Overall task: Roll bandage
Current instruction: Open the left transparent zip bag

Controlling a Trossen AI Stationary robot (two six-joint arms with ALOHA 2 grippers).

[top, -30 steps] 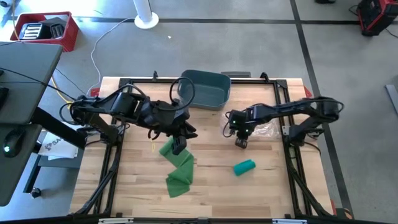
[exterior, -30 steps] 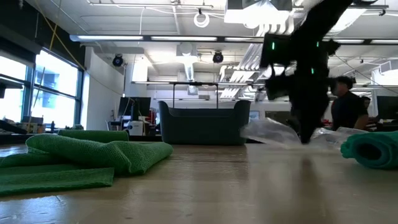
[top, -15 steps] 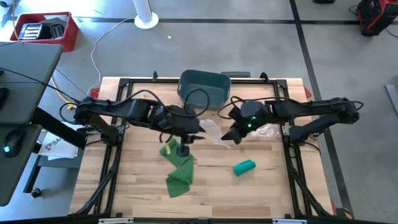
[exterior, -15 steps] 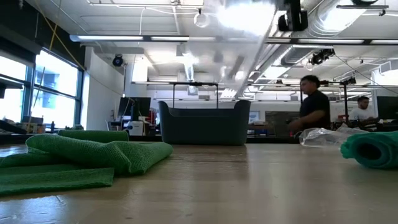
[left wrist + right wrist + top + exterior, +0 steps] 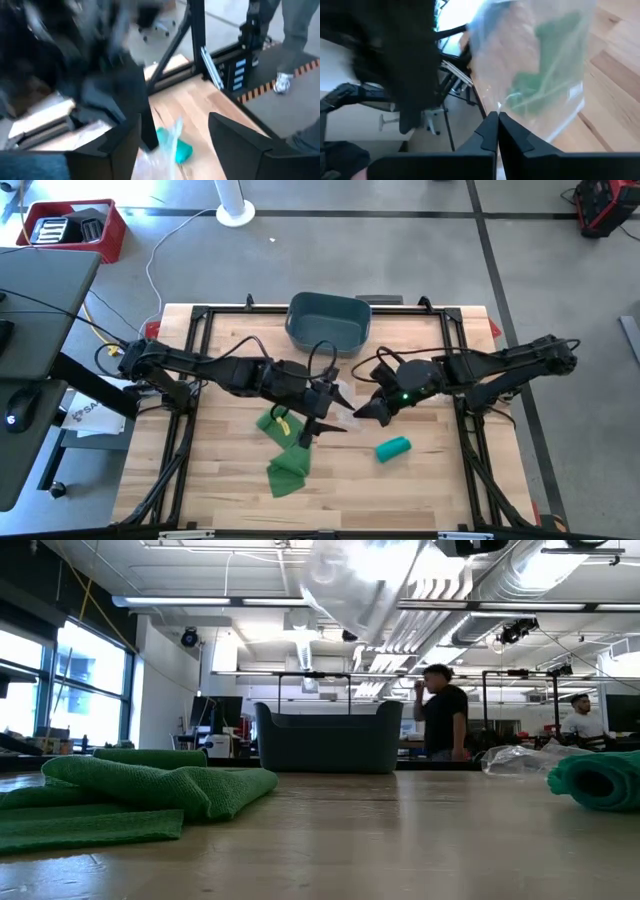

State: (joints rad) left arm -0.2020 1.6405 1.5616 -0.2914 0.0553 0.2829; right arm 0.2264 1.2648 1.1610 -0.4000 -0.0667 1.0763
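Note:
An unrolled green bandage [image 5: 285, 452] lies in loose folds on the table's near left [image 5: 130, 790]. A rolled teal bandage [image 5: 393, 448] rests on its side to the right of it [image 5: 600, 780]. My right gripper [image 5: 360, 415] is shut on a clear plastic bag [image 5: 343, 393], held up over the table's middle [image 5: 360, 580]. My left gripper [image 5: 322, 430] stands open just left of the bag, above the green bandage's far end. In the left wrist view a part of the bag [image 5: 169, 142] shows between its fingers [image 5: 125, 145]. My right gripper pinches an edge of the clear bag [image 5: 499, 107] between its two shut fingers [image 5: 490, 132], which slant downward toward the table's left. The bag spreads out beyond the fingertips, lifted clear of the table. My left gripper: whether a finger touches the bag, I cannot tell.
A dark grey bin [image 5: 328, 322] stands at the table's far middle [image 5: 328, 738]. More crumpled clear plastic [image 5: 520, 758] lies on the table at the right. People stand in the room beyond the table. Bare wood lies near the front edge.
My right gripper has risen from the plastic on the table's right and swung toward the middle, rolling as it went, with the clear bag lifted clear. My left gripper has gone rightward from over the green bandage toward the bag. The green bandage and the teal roll have stayed put.

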